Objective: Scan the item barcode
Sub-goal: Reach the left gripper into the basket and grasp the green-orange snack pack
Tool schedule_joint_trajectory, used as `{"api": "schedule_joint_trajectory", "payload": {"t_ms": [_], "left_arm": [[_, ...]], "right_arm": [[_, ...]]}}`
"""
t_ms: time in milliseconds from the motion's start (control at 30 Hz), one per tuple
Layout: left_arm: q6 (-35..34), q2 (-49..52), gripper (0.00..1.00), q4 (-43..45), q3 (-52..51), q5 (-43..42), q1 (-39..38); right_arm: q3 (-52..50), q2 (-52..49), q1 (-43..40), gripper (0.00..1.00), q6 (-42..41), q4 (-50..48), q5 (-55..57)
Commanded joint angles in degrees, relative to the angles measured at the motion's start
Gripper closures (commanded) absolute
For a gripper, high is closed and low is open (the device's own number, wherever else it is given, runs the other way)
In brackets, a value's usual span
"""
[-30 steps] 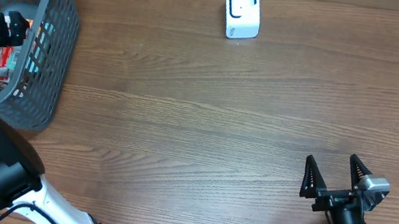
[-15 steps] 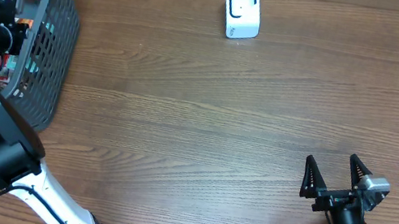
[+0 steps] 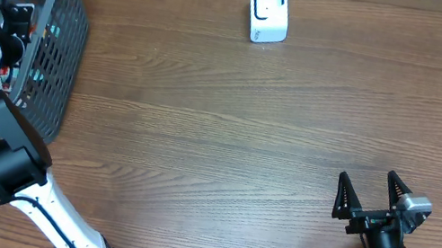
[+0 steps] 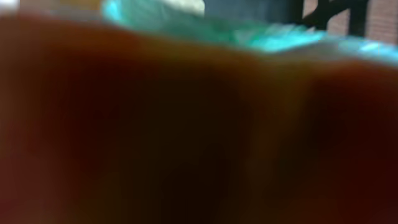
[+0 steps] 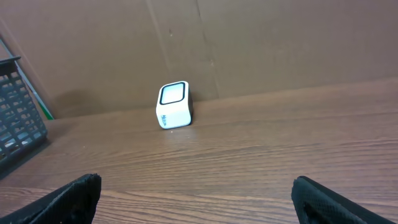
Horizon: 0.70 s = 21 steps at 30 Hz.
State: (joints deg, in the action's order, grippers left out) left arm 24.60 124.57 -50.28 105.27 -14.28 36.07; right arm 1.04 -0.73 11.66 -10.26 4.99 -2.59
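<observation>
left hand point(image 3: 21, 18): down in the basket point(image 3: 67, 42), upper left; open or shut, cannot tell.
right hand point(image 3: 369, 198): wide, holds nothing, lower right.
item point(image 3: 4, 69): in the basket, not out yet.
scanner point(image 3: 268, 12): top middle, nothing near it.
left to do: grab, carry, scan.

Table point(image 3: 244, 146) is showing brown wood grain. Basket point(image 3: 64, 32) is showing dk grey mesh. Scanner point(image 3: 268, 12) is looking white w/ black-rimmed window. Right gripper point(image 3: 367, 175) is looking black. Item point(image 4: 186, 124) is blurring orange-brown, teal at edge.
</observation>
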Motion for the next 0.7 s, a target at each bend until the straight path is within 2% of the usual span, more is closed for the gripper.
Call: {"api": "schedule_joint_trajectory", "payload": {"t_ms": [0,67,133,267,667], "left_arm": [[1.1,1.9,0.18,-0.2,0.9,-0.6,-0.6],[1.1,1.8,0.36,0.1,1.0,-0.6,-0.6],[1.1,1.8,0.39,0.2,1.0,-0.6,-0.5],[1.0,1.3,0.52,0.0,1.1,-0.8,-0.5],[-4.1,-9.2,0.52,0.2,6.2,-2.3,-0.5]], "right_arm": [[-0.6,0.5,-0.2,0.00,0.0,-0.3,0.1],[-0.6,0.5,-0.2,0.00,0.0,-0.3,0.1],[-0.6,0.5,-0.2,0.00,0.0,-0.3,0.1],[-0.6,0.5,-0.2,0.00,0.0,-0.3,0.1],[-0.6,0.5,-0.2,0.00,0.0,-0.3,0.1]]}}
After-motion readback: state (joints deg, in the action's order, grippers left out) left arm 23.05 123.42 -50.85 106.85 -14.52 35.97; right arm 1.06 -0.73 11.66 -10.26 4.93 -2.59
